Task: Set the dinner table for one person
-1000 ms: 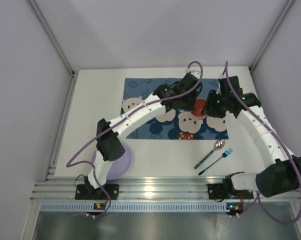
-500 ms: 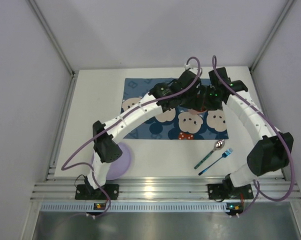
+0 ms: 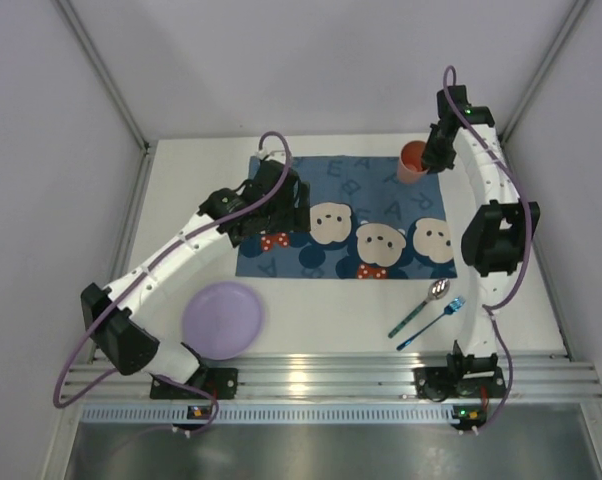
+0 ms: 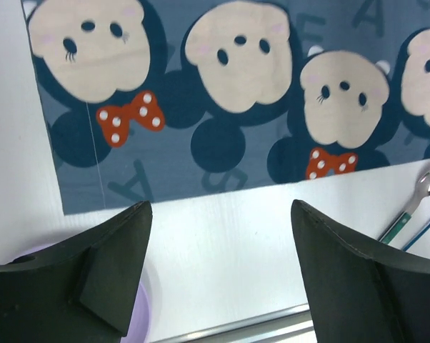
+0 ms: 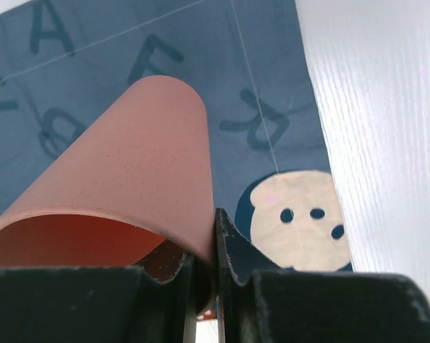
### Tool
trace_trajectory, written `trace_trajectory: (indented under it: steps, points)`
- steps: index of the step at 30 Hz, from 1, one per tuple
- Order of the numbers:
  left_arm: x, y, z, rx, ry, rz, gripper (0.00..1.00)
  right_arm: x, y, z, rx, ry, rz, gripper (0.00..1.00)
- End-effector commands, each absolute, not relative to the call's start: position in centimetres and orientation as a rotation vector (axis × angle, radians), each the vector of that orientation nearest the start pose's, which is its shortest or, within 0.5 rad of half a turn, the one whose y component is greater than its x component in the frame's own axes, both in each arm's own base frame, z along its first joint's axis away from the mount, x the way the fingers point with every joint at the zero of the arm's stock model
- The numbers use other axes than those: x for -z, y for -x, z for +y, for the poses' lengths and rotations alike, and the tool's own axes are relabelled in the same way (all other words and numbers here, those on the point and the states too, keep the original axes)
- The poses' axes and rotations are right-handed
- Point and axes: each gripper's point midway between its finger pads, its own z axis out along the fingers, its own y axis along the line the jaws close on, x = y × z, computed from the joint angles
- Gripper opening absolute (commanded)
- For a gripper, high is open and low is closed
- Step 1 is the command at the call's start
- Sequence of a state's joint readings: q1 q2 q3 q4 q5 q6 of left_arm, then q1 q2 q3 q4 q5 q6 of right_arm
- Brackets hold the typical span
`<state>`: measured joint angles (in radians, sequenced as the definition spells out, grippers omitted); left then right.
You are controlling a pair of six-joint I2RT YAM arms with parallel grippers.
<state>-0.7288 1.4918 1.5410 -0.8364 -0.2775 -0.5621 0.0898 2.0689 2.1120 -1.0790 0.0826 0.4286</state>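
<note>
On the dinner table [image 3: 181, 200]: cup [image 3: 412, 160] over placemat's [image 3: 351, 195] far-right, plate [image 3: 223, 318] near-left, spoon [image 3: 415, 312], fork [image 3: 428, 325] near-right.

Bright, even, diffuse light from overhead; shadows soft and faint.
Glare is seen on the rail [image 3: 301, 378] and a mild sheen on the table [image 4: 222, 229]. In the wrist views the near fingers [image 4: 358, 286] are rendered dark and soft-edged, the cup [image 5: 143, 157] is blurred at its rim, and the mat [image 4: 222, 153] is shown sharp.
</note>
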Motion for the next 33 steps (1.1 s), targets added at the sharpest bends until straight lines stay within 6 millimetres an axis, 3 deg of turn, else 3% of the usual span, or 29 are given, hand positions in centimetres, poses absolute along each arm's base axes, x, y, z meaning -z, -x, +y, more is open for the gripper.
trace_trajectory:
  steps: [1,7,11,14,15,16,19,21,24,27,30,33]
  points:
    - [-23.9,-30.0,-22.6,0.331,-0.002,2.346,0.83,-17.6,-49.8,3.5,-0.077,-0.545,2.579,0.00]
    - [-22.7,-29.2,-18.4,0.321,0.111,2.373,0.83,-14.4,-52.6,2.8,-0.125,-0.626,2.590,0.00]
    - [-23.1,-29.2,-16.7,0.293,0.126,2.374,0.83,-12.9,-53.3,3.0,-0.128,-0.641,2.606,0.01]
    - [-23.3,-29.1,-15.9,0.271,0.132,2.377,0.83,-12.3,-53.4,3.2,-0.117,-0.633,2.612,0.21]
    - [-23.3,-29.1,-15.7,0.267,0.135,2.376,0.83,-12.2,-53.5,3.3,-0.114,-0.625,2.614,0.29]
    - [-23.4,-29.2,-15.5,0.263,0.144,2.375,0.83,-12.0,-53.5,3.6,-0.115,-0.618,2.618,0.46]
    - [-23.5,-29.1,-15.2,0.271,0.162,2.368,0.83,-12.2,-54.0,3.6,-0.129,-0.621,2.602,0.66]
    - [-23.3,-28.9,-15.2,0.273,0.170,2.378,0.83,-13.2,-54.5,4.1,-0.171,-0.619,2.568,0.72]
    - [-23.2,-28.5,-14.9,0.266,0.184,2.393,0.83,-18.1,-55.7,4.4,-0.235,-0.608,2.428,0.89]
    - [-22.4,-28.2,-14.4,0.231,0.193,2.422,0.83,-23.2,-56.4,5.3,-0.343,-0.579,2.298,0.98]
    - [-21.2,-27.8,-13.9,0.180,0.226,2.463,0.83,-28.0,-56.0,5.8,-0.405,-0.548,2.193,1.00]
    - [-18.8,-27.1,-12.9,0.086,0.264,2.534,0.82,-31.4,-54.7,5.9,-0.424,-0.520,2.136,1.00]
